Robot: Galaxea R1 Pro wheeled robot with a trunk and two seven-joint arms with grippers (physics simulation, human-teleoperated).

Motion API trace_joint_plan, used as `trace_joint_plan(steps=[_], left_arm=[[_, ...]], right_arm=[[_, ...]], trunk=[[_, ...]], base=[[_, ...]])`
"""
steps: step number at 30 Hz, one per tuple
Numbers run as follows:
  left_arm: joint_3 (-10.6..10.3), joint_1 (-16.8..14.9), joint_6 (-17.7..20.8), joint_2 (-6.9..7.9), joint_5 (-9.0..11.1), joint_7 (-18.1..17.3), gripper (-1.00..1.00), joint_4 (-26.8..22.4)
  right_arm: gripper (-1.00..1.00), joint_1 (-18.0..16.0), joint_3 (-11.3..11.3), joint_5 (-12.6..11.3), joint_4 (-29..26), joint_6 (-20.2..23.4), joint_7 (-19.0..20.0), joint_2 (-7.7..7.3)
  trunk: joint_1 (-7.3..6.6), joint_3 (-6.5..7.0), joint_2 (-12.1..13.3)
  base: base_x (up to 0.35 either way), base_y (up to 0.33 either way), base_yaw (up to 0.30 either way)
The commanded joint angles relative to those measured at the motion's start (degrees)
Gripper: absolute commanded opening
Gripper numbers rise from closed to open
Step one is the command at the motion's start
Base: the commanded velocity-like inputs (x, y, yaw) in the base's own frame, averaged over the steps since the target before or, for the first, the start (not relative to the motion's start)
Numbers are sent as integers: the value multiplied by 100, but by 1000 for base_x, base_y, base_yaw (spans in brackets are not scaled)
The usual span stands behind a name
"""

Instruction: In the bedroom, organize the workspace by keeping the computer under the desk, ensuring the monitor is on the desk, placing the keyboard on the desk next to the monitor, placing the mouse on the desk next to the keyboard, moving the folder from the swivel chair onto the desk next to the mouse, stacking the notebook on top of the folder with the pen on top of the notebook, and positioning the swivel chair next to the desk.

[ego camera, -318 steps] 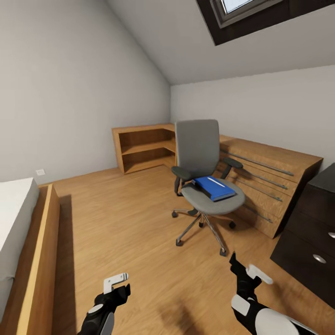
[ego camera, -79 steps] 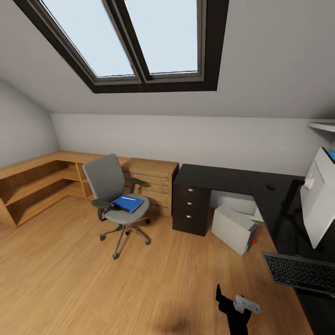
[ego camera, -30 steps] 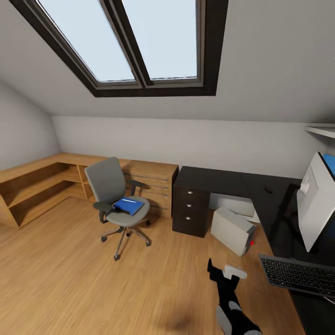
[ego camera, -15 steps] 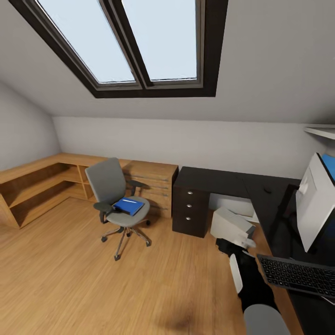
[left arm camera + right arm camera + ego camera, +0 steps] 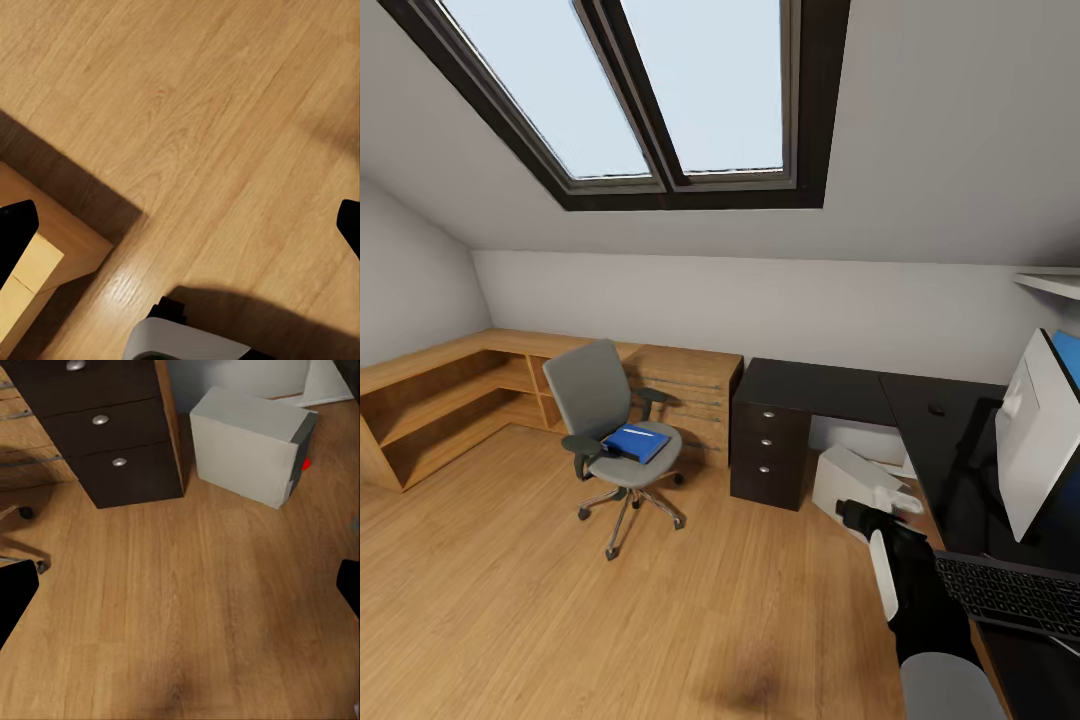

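— Starting nearest: what is the right gripper doing?
— It reaches forward at the desk's near edge, fingers spread wide with nothing between them; in the right wrist view each dark fingertip sits at an opposite border, with bare wood floor between.

— And the left gripper?
— Released too, its tips wide apart over the plank floor beside a light-wood corner.

— What lies next?
— The keyboard rests on the glossy black top just beyond the right arm, with the monitor standing behind it. The computer stands on the floor in the desk's inner corner, beside the dark drawer unit.

— Further out?
— The mouse lies on the desk near the wall. To the left, well apart from the desk, the swivel chair carries the folder on its seat, a pale pen on top. Low wooden cabinets run behind, and a skylight is above.
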Motion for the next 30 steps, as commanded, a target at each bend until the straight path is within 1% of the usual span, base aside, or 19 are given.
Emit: trace_joint_plan(steps=[1, 6, 12, 13, 14, 16, 25, 30], left_arm=[[24, -2, -29, -1, 18, -5, 100, 11], [24, 0, -32, 0, 0, -5, 100, 16], [24, 0, -35, 3, -4, -5, 100, 18], [24, 0, -35, 13, -5, -4, 100, 18], [24, 0, -37, 23, -5, 2, 100, 18], [24, 0, -40, 26, -5, 3, 100, 18], [24, 0, -41, 32, 2, 4, 100, 18], [24, 0, -41, 33, 3, 7, 100, 18]], right_arm=[[100, 24, 77, 65, -77, 30, 49, -7], [100, 47, 215, 97, -130, 26, 81, -17], [100, 52, 256, 122, -145, 23, 81, -17], [100, 53, 307, 127, -148, 8, 53, 0], [100, 54, 492, 124, -145, -10, 42, 15], [100, 53, 585, 124, -141, -99, 39, 10], [100, 55, 615, 131, -80, -193, 45, -5], [100, 55, 610, 138, -5, -314, 46, -10]], trunk=[[3, -9, -9], [3, -9, -9], [3, -9, -9], [3, -9, -9], [3, -9, -9], [3, -9, -9], [3, -9, -9], [3, -9, -9]], base=[[-11, 0, 0], [-152, -31, 0], [-293, -117, 0], [-223, -252, 0], [-185, -289, 0], [-148, -306, 0], [-57, -326, -4], [-3, -336, -168]])
